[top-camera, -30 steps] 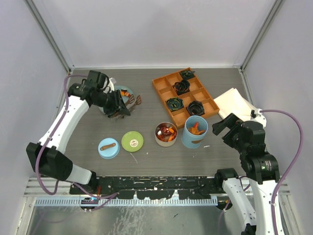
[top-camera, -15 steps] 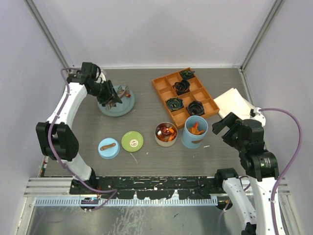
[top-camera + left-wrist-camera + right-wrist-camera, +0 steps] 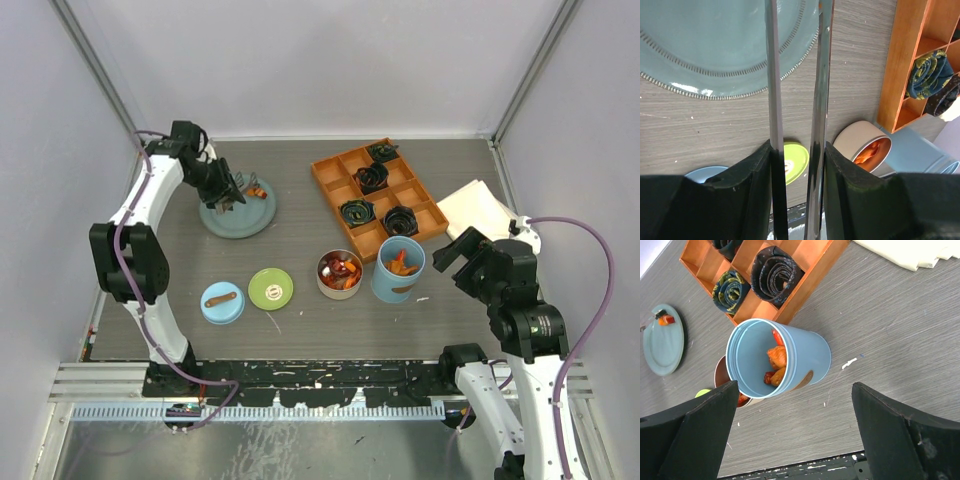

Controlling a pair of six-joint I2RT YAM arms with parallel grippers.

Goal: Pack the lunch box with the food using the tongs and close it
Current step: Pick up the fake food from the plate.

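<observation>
My left gripper (image 3: 222,188) is shut on the grey tongs (image 3: 774,75), both arms squeezed between its jaws, over the far left part of the teal plate (image 3: 238,215). The tong tips reach toward a few orange and red food chunks (image 3: 257,190) on the plate. The steel tin (image 3: 340,274) and the light-blue cylinder (image 3: 398,268) stand open, each with food (image 3: 777,357) inside. The green lid (image 3: 270,288) and the blue lid (image 3: 222,302) lie flat near the front. My right gripper (image 3: 465,250) hangs open and empty to the right of the cylinder (image 3: 775,357).
An orange compartment tray (image 3: 378,197) with black coils stands behind the tin and cylinder. A folded white cloth (image 3: 485,210) lies at the right edge. Grey walls close in the left, back and right sides.
My left arm has pulled back and left, carrying the tongs from the plate's front part to its far left part. The right arm has barely shifted.
</observation>
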